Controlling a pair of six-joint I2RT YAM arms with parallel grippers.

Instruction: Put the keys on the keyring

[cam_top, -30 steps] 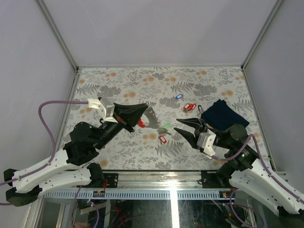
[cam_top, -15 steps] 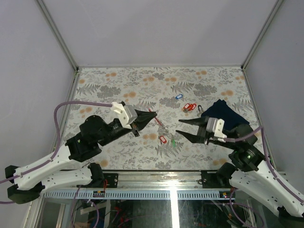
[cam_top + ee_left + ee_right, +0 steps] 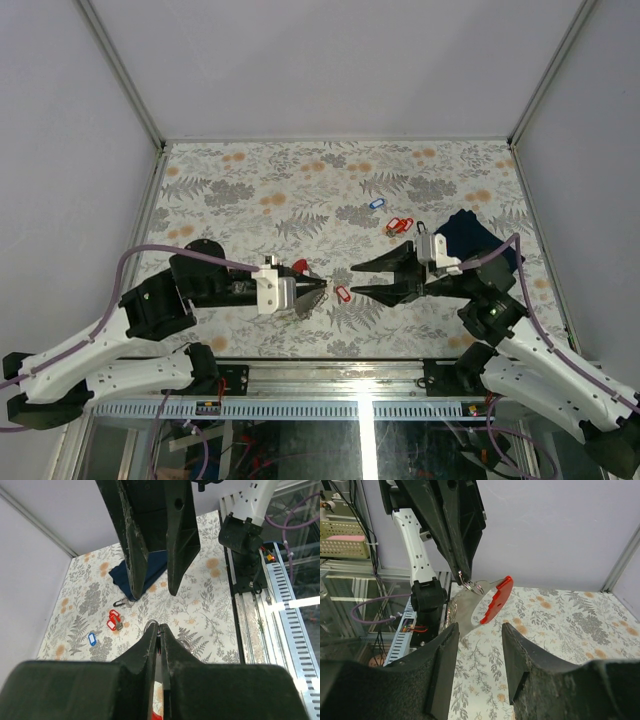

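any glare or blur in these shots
Top external: a bright reflection streaks the glass panel at the bottom. Left wrist: the left hand is a dark, soft mass. Right wrist: the right hand is blurred; the red-tagged key looks smeared.

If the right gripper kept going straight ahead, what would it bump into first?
Probably the red tag hanging from the ring held by the left gripper, dead ahead; depth is unclear.

Matt, finely grained black plastic is seen on the fingers (image 3: 440,680) of the right gripper (image 3: 479,630) and on the left gripper (image 3: 461,572), bright silvery metal on the keyring (image 3: 469,585), glossy red plastic on the tag (image 3: 496,600), a matt leaf print on the table covering (image 3: 250,180), and soft matt navy fabric on the cloth (image 3: 470,238).
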